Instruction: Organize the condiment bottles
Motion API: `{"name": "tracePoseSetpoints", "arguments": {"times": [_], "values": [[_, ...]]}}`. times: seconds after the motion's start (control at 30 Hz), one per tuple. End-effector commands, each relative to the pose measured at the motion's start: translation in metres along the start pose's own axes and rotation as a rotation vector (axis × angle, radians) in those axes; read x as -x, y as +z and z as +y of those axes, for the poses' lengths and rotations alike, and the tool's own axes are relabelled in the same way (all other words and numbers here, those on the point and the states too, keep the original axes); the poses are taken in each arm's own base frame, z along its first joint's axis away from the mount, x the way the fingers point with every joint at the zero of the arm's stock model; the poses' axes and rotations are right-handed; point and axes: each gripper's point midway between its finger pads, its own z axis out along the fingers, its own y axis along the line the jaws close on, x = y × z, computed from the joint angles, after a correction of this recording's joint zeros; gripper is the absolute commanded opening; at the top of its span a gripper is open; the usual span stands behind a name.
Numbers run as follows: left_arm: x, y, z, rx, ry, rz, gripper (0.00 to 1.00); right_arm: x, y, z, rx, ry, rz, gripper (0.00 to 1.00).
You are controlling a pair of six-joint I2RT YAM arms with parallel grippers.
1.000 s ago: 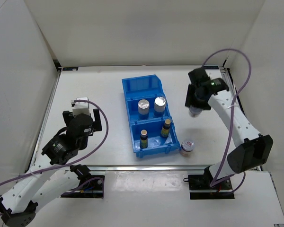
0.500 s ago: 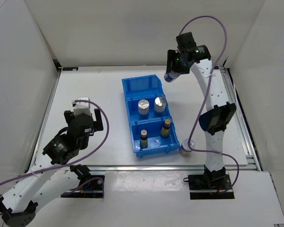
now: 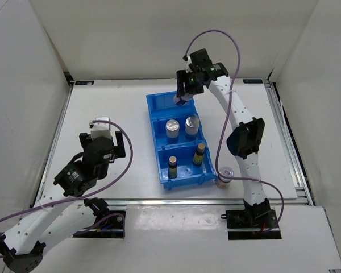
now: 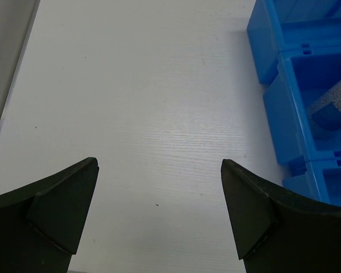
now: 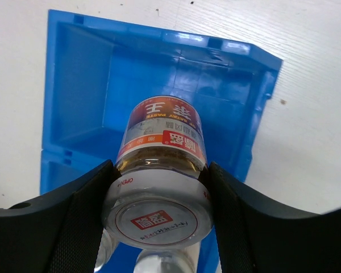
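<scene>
Progress is well past halfway, as we judge it. Taking the top view as a clock face centred on the blue bin point(image 3: 159, 105), the middle compartment holds both white cylinders point(image 3: 172, 127) with silver tops, and the compartment at the 6 o'clock end holds both slim dark bottles point(image 3: 173, 165) with yellow labels. The compartment at the 12 o'clock end is bare inside.

That is where the right gripper point(image 5: 159, 199) hangs, its fingers clamped on either side of a silver-lidded jar point(image 5: 162, 165). The wrist view shows the jar in the air above the bin's far compartment, not yet set down. A second jar point(image 3: 224, 173) stands on the table point(image 3: 113, 102) at about 4 o'clock from the bin, just beside its near corner.

We reckon two things are left: lowering the held jar into the far compartment, then fetching its twin.

The left gripper point(image 4: 158, 187) idles at 8 o'clock, well apart from the bin, with its jaws spread wide over bare table and nothing between them.

On the held jar we can read "OPEN" in small red letters on the lid's skirt. The lid top carries a red badge with white Chinese characters, and the label has a red band with more Chinese characters, which we cannot read with confidence.
</scene>
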Motion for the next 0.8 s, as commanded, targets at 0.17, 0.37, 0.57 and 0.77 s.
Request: {"name": "tracePoseSetpoints", "arguments": {"times": [0.17,0.37,0.57,0.77], "values": [[0.001,0.004,-0.003,0.0,0.006,-0.009,1.0,0.019,0.039,-0.009,0.013,-0.086,-0.077,0.02],[-0.003,0.011,-0.007,0.007,0.037,0.014,1.0,0.014,0.063,-0.023,-0.035,-0.111,-0.07,0.08],[-0.005,0.012,-0.008,0.007,0.037,0.014,1.0,-0.004,0.095,-0.035,-0.05,-0.113,-0.025,0.34],[-0.003,0.013,-0.008,0.005,0.04,0.007,1.0,0.006,0.081,-0.041,-0.04,-0.08,-0.053,0.84]]}}
